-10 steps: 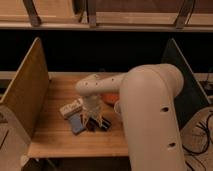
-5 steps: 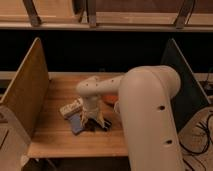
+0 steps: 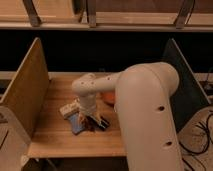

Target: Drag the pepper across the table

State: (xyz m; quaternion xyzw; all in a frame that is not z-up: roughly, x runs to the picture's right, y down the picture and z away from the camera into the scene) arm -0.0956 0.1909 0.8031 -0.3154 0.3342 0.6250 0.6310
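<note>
Jaws first: they point straight down at the wood, and they are partly open, but whether they are closed on anything cannot be told. The gripper (image 3: 90, 119) sits low over the table (image 3: 54, 141), nearer the front edge than the back and a little toward the left edge, with the bulky arm (image 3: 145, 100) reaching in from the front right corner.

A dark reddish sliver right at the gripper's tip looks like the pepper (image 3: 86, 120). It lies between the blue pad (image 3: 76, 125) on the left-edge side and the black box (image 3: 102, 123) on the right-edge side. Its long axis is too hidden to call.

So the pepper lies directly under the tool, not off to one side. In my judgement a drag needs only a sideways sweep; the freest path is toward the front edge, as the pale box (image 3: 70, 108) and orange plate (image 3: 108, 98) crowd the back.
</note>
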